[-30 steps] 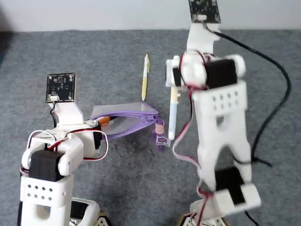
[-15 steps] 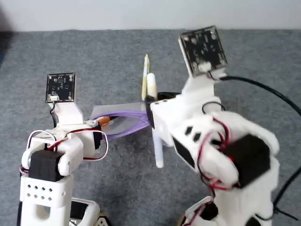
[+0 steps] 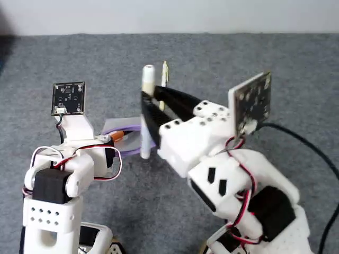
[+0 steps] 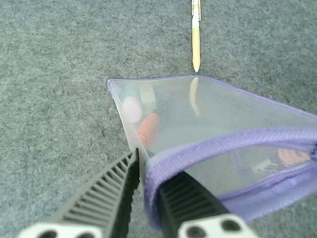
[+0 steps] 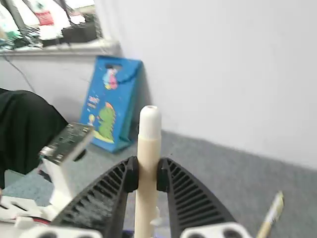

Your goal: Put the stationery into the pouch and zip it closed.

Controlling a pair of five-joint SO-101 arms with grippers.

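The pouch [image 4: 223, 119] is pinched by its near-left edge in the clenched left end effector [image 4: 138, 158], so that the purple zip mouth is lifted off the grey counter [image 3: 79, 58] and presented toward the right. This is presumably done so that something can be slid in. A cream marker [image 5: 148, 144] is grasped upright by the right end effector [image 5: 147, 171], just above and right of the pouch, its lower tip pointing down toward the opening. One pen [image 4: 196, 39] (yellow) lies on the counter just beyond the pouch's far edge, waiting its turn.

Counted: one pouch, one gripped marker, one loose pen. Through the mesh at least two pieces are made out: an orange piece [image 4: 147, 130] and a pale round piece [image 4: 131, 109], possibly more.
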